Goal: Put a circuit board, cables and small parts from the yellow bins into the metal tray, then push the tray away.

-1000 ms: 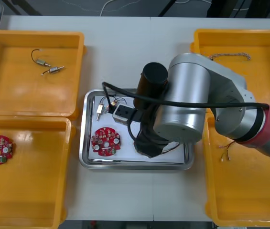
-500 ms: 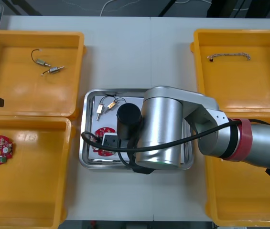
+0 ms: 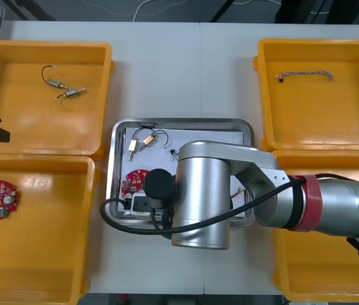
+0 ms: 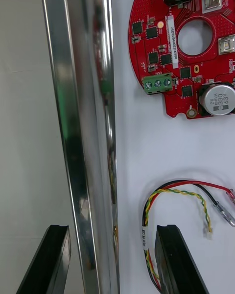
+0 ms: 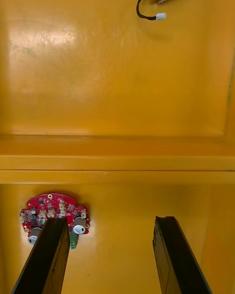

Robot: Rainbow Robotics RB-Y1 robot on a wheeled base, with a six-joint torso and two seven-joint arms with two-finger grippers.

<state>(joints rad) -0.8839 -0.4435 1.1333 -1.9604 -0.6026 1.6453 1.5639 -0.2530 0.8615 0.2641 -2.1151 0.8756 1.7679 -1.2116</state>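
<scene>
Fingers of the right gripper are spread and straddle the tray's shiny rim: one finger hangs outside over the bare counter, the other inside over the white floor, and they pinch nothing. Just beside the inner finger lies the red and yellow cable, curled in a loop, and beyond it along the rim lies the board, flat and near the wall but not touching it. From above, the right arm reaches across the tray's near edge and covers much of the tray; the board peeks out by the tray's left edge, and two small parts with thin leads lie in the far-left corner. The left gripper waits at the counter's left edge, fingers spread and pinching nothing, above the near edge of the far-left bin. A second board lies on the near-left bin's floor by one finger. The far-left bin holds two more parts, well apart from the walls. A twisted cable lies along the far side of the far-right bin.
</scene>
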